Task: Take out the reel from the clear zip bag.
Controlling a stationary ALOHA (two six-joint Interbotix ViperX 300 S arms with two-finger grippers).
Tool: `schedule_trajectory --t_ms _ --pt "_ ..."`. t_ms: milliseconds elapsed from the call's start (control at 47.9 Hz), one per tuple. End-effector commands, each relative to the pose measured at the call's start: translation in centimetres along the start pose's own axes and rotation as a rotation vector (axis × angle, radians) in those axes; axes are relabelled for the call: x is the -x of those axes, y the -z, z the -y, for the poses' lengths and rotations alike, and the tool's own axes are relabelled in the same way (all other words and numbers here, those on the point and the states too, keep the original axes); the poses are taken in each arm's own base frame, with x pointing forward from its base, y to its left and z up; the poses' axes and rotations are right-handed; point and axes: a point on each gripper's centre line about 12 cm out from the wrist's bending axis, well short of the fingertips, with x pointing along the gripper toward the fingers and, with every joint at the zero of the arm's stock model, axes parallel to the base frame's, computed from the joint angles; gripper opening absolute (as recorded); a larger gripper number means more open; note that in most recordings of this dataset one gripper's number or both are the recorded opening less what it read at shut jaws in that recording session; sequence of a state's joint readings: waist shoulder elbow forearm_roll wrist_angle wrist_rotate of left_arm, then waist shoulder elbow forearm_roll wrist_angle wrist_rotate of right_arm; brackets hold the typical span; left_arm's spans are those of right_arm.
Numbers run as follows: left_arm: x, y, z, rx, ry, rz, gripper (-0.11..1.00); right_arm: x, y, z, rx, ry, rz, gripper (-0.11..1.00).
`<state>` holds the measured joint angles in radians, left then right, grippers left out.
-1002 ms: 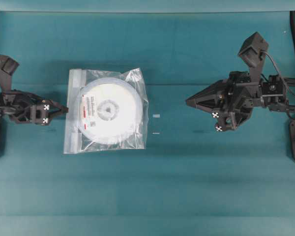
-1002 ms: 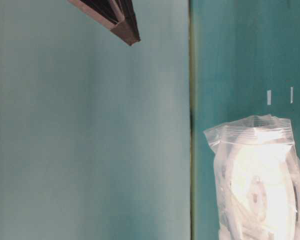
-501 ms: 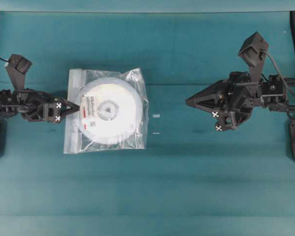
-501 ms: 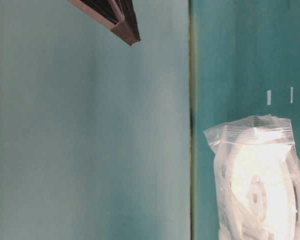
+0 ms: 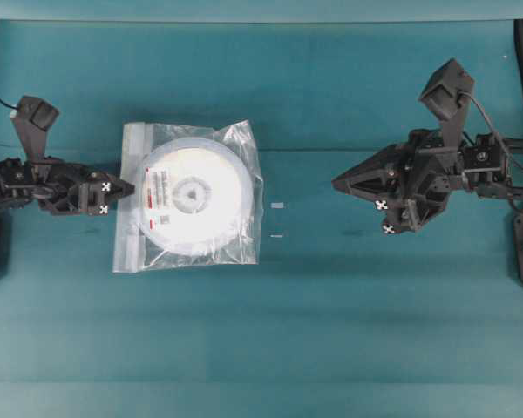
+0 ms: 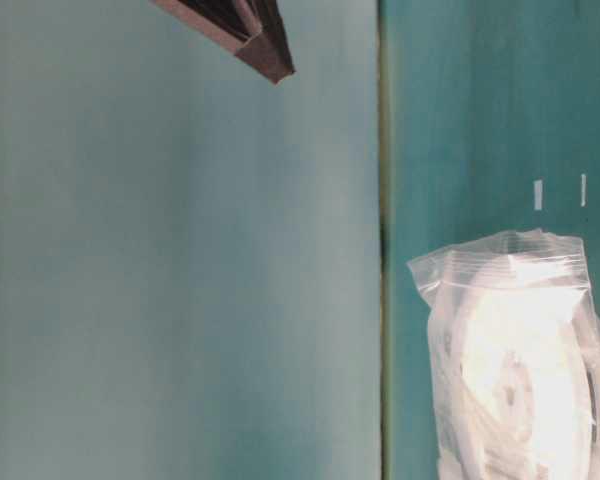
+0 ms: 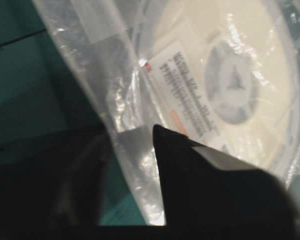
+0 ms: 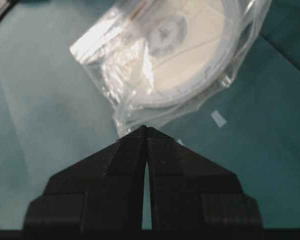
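Crinkly clear plastic meets my left gripper [image 5: 125, 187] in the overhead view: its tips touch the zip-strip edge of the clear zip bag [image 5: 131, 248], the reel [image 5: 192, 198] sealed just beyond; my right gripper [image 5: 336, 184] waits well apart.

Table-level, much of the bag shows.

Left wrist view: one finger [image 7: 190, 165] overlaps the film, whether pinching I cannot tell (next: a firm hold).

Right wrist view: those jaws pressed together, bag ahead, grey hub visible.

Open teal table [image 5: 349, 331] all round the clear zip bag [image 5: 244, 139] (two tape bits [image 5: 276, 205] beside)
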<state>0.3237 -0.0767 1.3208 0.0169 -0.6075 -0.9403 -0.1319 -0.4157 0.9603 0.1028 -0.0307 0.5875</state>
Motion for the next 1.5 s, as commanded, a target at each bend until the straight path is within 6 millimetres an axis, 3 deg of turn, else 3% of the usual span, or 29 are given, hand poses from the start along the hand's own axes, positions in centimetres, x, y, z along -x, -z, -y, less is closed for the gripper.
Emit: schedule_trajectory --t_ms 0,84,167,355,459,543,689,793,960,1273,1482 --pt "-0.2 -0.3 0.5 -0.008 0.008 0.002 0.26 0.1 -0.5 -0.3 -0.018 -0.003 0.006 0.00" --pt "-0.3 -0.2 0.5 -0.012 0.000 -0.005 0.09 -0.3 -0.1 0.0 -0.039 0.016 -0.022 0.00" --pt "-0.3 -0.2 0.4 -0.023 -0.007 -0.011 0.00 -0.9 0.4 0.4 -0.077 0.040 -0.048 0.00" --pt "-0.5 -0.2 0.4 -0.041 -0.012 -0.014 -0.01 -4.0 0.5 0.6 -0.111 0.077 -0.081 0.01" --pt "-0.6 -0.2 0.5 -0.041 -0.018 -0.019 -0.01 -6.1 0.1 0.2 -0.119 0.092 -0.098 0.09" --pt "-0.6 -0.2 0.5 -0.041 -0.020 -0.020 -0.01 -7.6 -0.3 0.0 -0.134 0.104 -0.108 0.25" --pt "-0.6 -0.2 0.5 -0.041 -0.021 -0.021 -0.01 -9.7 -0.4 2.0 -0.258 0.171 -0.113 0.68" --pt "-0.6 -0.2 0.4 -0.040 -0.029 -0.026 -0.01 -10.5 -0.3 2.6 -0.277 0.174 -0.095 0.90" --pt "-0.6 -0.2 0.3 -0.040 -0.031 -0.027 -0.01 -11.4 0.3 3.2 -0.315 0.177 -0.079 0.82" --pt "-0.6 -0.1 0.3 -0.043 -0.033 -0.030 -0.01 -13.1 1.8 3.8 -0.379 0.195 -0.076 0.83" --pt "-0.5 -0.1 0.3 -0.043 -0.034 -0.031 -0.01 -14.4 1.6 3.4 -0.402 0.186 -0.060 0.83"
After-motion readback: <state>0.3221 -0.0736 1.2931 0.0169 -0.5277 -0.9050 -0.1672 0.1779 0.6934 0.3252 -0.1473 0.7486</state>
